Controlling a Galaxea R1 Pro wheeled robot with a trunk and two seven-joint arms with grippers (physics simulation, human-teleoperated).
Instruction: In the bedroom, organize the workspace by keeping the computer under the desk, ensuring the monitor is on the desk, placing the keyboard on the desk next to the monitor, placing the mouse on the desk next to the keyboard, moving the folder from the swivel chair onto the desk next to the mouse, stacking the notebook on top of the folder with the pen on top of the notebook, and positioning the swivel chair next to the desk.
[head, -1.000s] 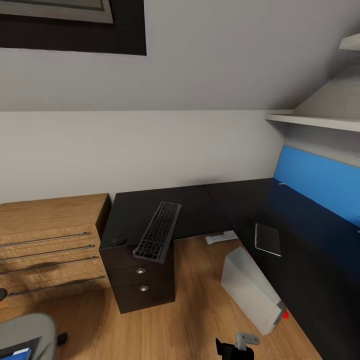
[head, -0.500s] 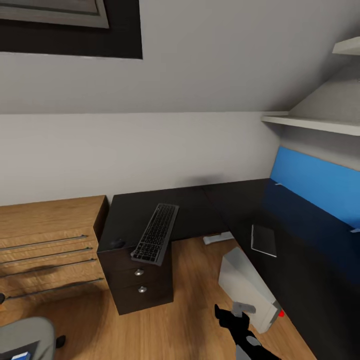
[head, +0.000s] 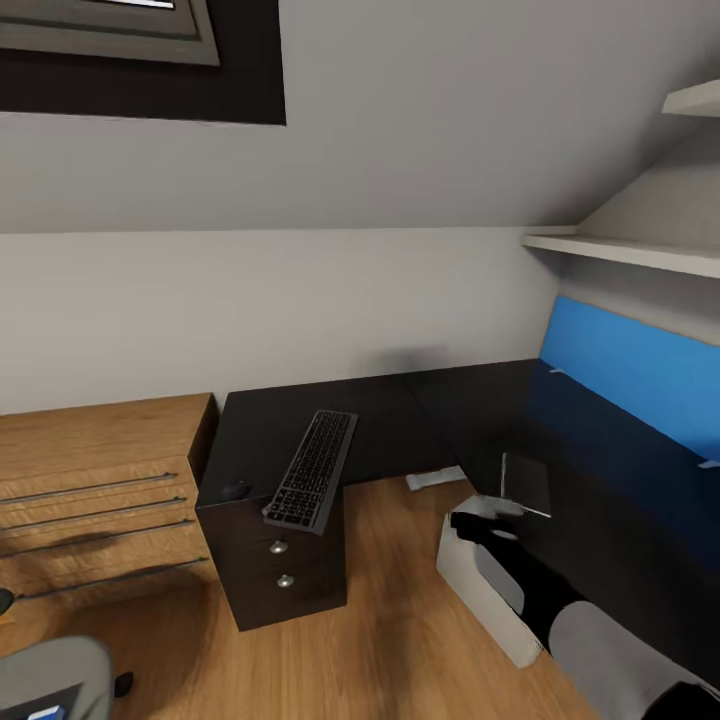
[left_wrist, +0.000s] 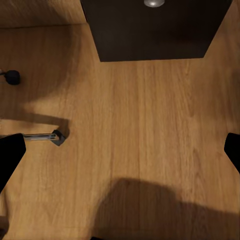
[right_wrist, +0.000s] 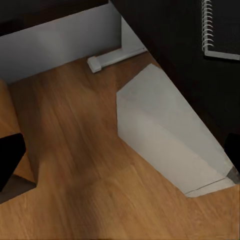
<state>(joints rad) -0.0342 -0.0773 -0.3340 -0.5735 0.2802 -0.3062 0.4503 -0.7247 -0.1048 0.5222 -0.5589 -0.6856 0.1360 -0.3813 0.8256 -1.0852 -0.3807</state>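
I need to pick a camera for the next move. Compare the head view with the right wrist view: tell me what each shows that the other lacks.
Head view alone: the keyboard overhanging the desk edge, the mouse, the wooden dresser, the blue panel and the right gripper above the computer. Right wrist view alone: the notebook's spiral binding in close detail. Both share the computer on the wooden floor, the notebook and the desk.

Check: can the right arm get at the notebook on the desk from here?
Probably yes. The right hand hovers above the white computer, right beside the spiral notebook lying flat on the dark desk. Nothing stands between them or on top of it.
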